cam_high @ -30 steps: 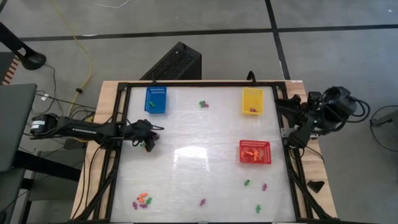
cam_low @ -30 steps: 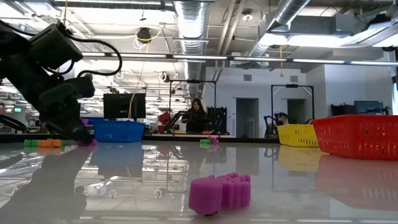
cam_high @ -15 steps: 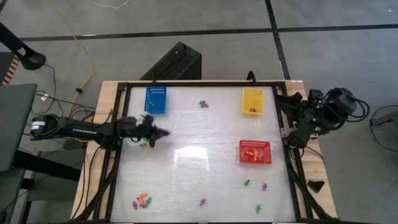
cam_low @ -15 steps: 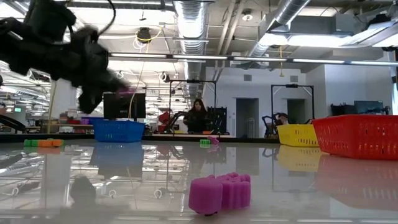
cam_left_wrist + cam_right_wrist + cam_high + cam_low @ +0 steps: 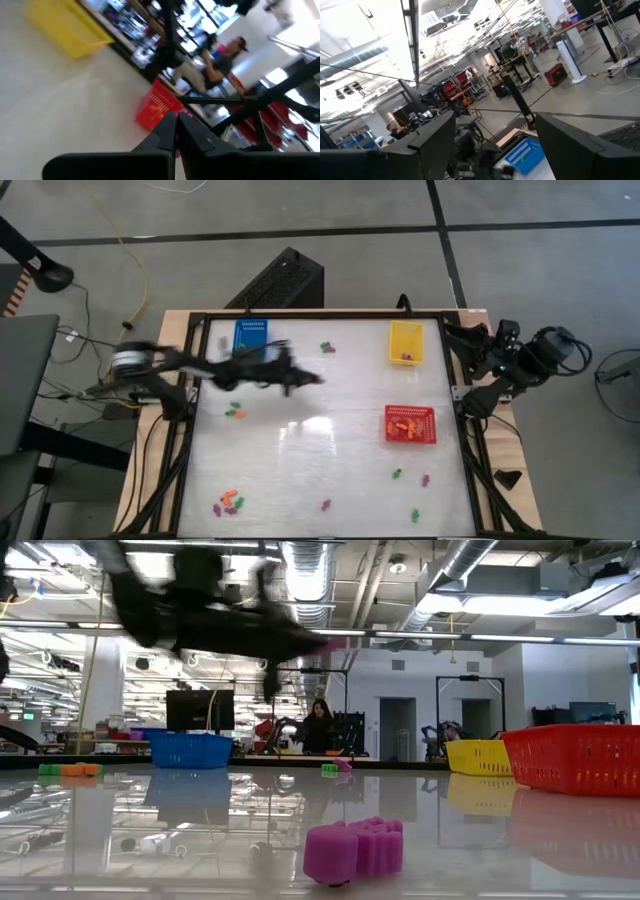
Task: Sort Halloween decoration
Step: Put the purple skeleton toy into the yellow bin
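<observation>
Jaws of the left gripper pressed together, a sliver of purple showing between the tips in the left wrist view; what the piece is cannot be made out. Left arm is stretched out above the desk, blurred, its tip between the blue basket and the red basket, nearer the desk's middle. In the low view the same arm hangs high over the surface, gripper well clear of it.

Jaws of the right gripper stand wide apart, nothing between them. Right arm sits off the desk's right edge, beside the frame, gripper near the yellow basket.

Halloween decoration lies scattered on the desk:
- orange and green pieces just below the left arm
- small green and purple cluster between blue and yellow baskets
- mixed orange, green and purple group at the near left corner
- single purple piece near the front edge, large in the low view
- green and purple pieces below the red basket, one more green nearer the front
- orange pieces inside the red basket, a purple one in the yellow basket.

Person visible in the room beyond the desk.
</observation>
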Controlling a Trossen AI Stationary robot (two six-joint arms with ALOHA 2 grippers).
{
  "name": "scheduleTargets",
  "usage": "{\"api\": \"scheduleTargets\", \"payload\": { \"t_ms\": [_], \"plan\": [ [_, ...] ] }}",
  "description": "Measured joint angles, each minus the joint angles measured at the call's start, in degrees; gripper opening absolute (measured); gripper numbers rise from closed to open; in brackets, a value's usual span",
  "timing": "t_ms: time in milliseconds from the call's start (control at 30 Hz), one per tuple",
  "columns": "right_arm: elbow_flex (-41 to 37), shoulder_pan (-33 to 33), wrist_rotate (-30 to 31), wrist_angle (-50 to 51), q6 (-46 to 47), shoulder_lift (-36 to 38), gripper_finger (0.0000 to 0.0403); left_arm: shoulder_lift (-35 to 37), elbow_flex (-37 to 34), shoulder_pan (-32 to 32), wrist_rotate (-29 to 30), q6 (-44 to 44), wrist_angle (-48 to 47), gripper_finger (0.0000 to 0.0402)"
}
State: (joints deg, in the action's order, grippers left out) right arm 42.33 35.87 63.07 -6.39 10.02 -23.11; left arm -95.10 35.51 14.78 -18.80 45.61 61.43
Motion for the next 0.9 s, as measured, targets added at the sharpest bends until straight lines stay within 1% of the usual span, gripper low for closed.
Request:
{"api": "scheduleTargets", "payload": {
  "t_ms": [67,167,200,300,400,467,567,667,767,800,867,900],
  "plan": [
    [0.00,-0.04,-0.03,0.02,-0.42,0.23,0.0304,-9.65,10.89,0.21,-3.31,0.03,-0.43,0.0001],
    [0.00,0.20,-0.54,-0.17,-0.92,0.48,0.0304,-19.98,27.61,0.91,-5.26,-1.61,-4.70,0.0001],
    [0.00,0.29,-0.89,-0.16,-0.92,0.80,0.0304,-22.78,32.82,1.32,-5.48,-2.68,-7.77,0.0001],
    [0.00,0.90,-3.09,-0.07,-0.80,1.43,0.0304,-30.09,47.62,2.23,-7.26,-6.46,-20.84,0.0000],
    [0.00,1.34,-3.20,-0.09,-1.34,1.58,0.0304,-36.17,61.43,2.48,-8.80,-10.60,-32.12,0.0000],
    [0.00,1.47,-3.37,0.12,-1.37,1.79,0.0304,-40.19,70.53,2.41,-8.80,-13.12,-38.11,0.0000],
    [0.00,1.67,-4.29,0.09,-1.51,1.88,0.0304,-46.60,82.06,2.35,-7.38,-14.81,-45.23,0.0000],
    [0.00,1.71,-5.30,0.10,-1.49,1.90,0.0304,-52.47,91.41,2.41,-3.78,-15.95,-52.16,0.0000],
    [0.00,1.73,-6.98,-0.13,-1.17,1.88,0.0304,-57.05,98.34,2.45,1.49,-16.59,-56.63,0.0000],
    [0.00,1.73,-7.30,-0.16,-0.94,1.89,0.0304,-58.19,99.63,2.47,2.94,-16.23,-56.89,0.0000],
    [0.02,1.73,-7.68,-0.15,-0.11,1.88,0.0304,-58.76,98.43,2.43,6.39,-14.06,-55.23,0.0000],
    [0.02,1.76,-7.72,-0.11,0.35,1.88,0.0304,-58.88,98.10,2.53,8.48,-13.44,-55.82,0.0000]
  ]
}}
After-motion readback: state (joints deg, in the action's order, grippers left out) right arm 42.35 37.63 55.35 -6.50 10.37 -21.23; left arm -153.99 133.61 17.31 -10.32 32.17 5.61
